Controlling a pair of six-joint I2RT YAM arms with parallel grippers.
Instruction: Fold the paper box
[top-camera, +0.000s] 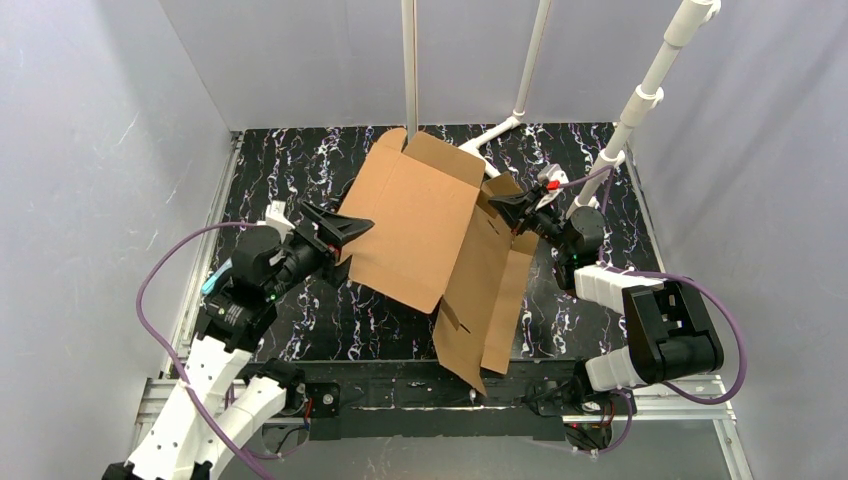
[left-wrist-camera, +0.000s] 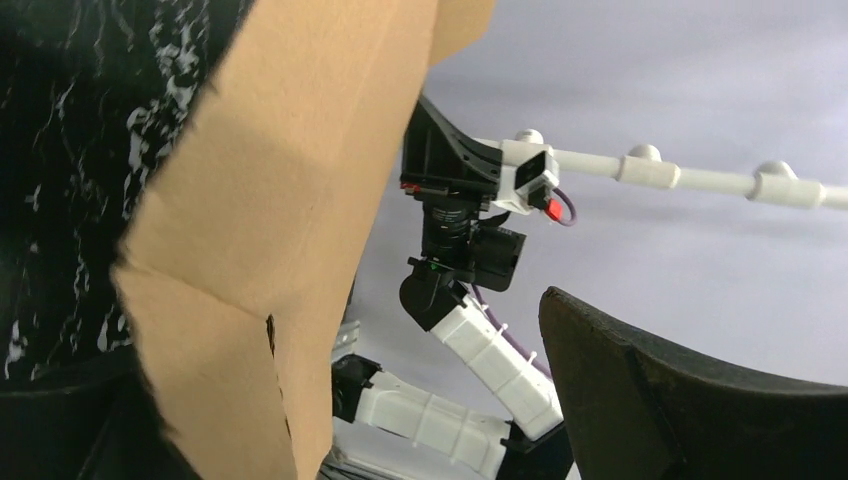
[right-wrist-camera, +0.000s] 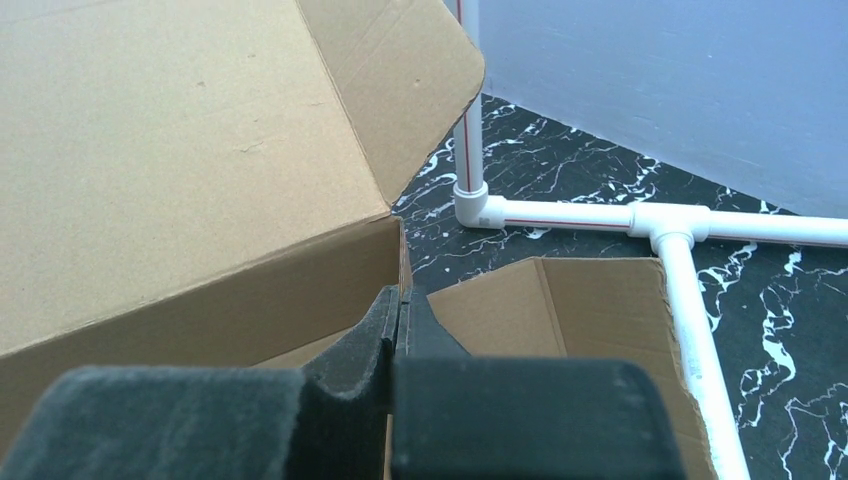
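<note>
Right gripper (right-wrist-camera: 400, 310), centre-right: jaws shut, seemingly pinching box wall edge. Paper box (top-camera: 415, 225), frame centre: half-formed, tilted, lower flap reaching near edge of table (top-camera: 300, 320). Left gripper (top-camera: 343, 228), centre-left: jaws wide, empty, beside box's left edge. Risk: lone thin pinch slips; box twists, drops.

Pale grey walls (top-camera: 90, 150) enclose a black, white-veined table (top-camera: 330, 320); white pipes (top-camera: 640, 100) rise at the back.
</note>
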